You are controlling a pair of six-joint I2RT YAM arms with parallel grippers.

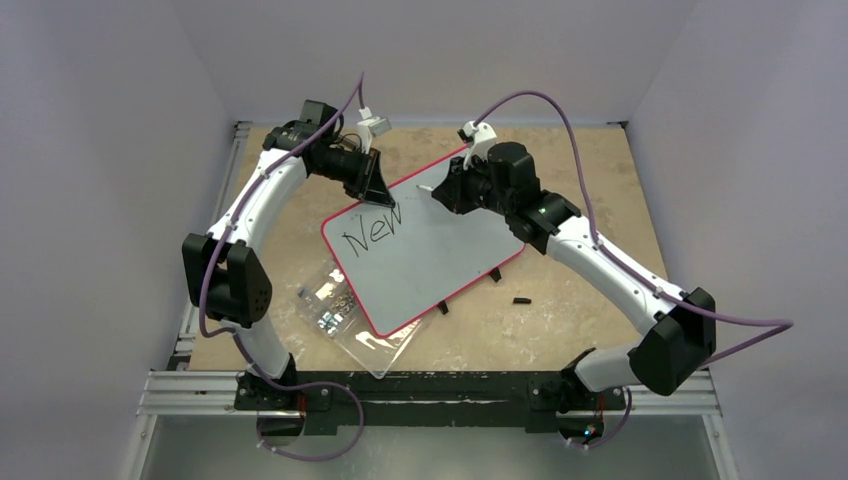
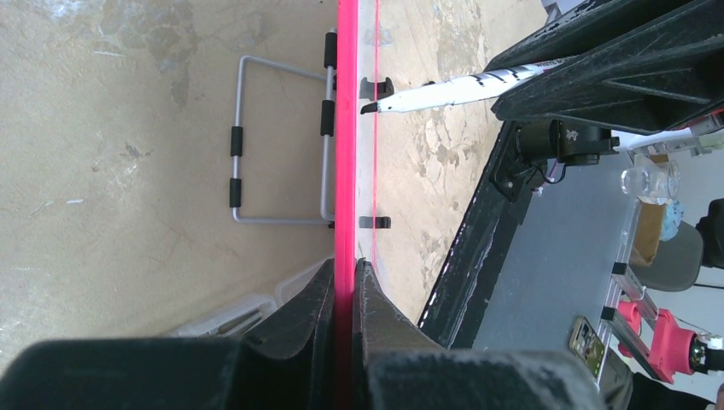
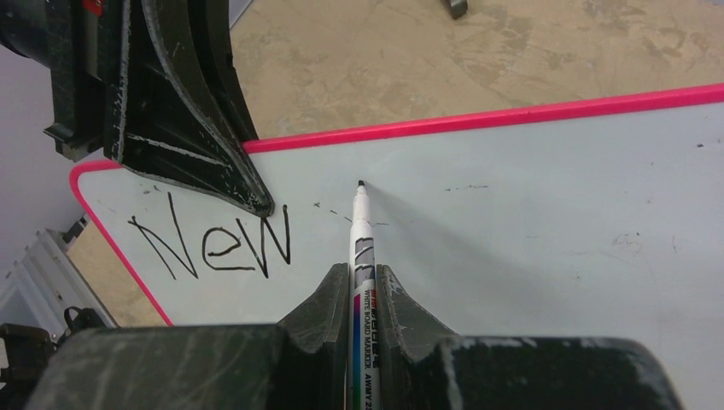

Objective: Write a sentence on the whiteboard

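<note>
Left gripper (image 2: 346, 268) is clamped across the whiteboard (image 2: 346, 128) rim, apparently to steady it. Right gripper (image 3: 353, 286) pinches the marker (image 3: 360, 224), its tip ahead of the fingers and right of the sentence (image 3: 213, 243) (only "New" so far).

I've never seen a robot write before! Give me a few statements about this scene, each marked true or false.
1. The whiteboard shows only the word New. True.
2. The left end effector holds the marker. False: it clamps the whiteboard's red rim; the right end effector holds the marker.
3. In the right wrist view the marker tip lies right of the word. True.
4. The rim is blue. False: it is red.
</note>
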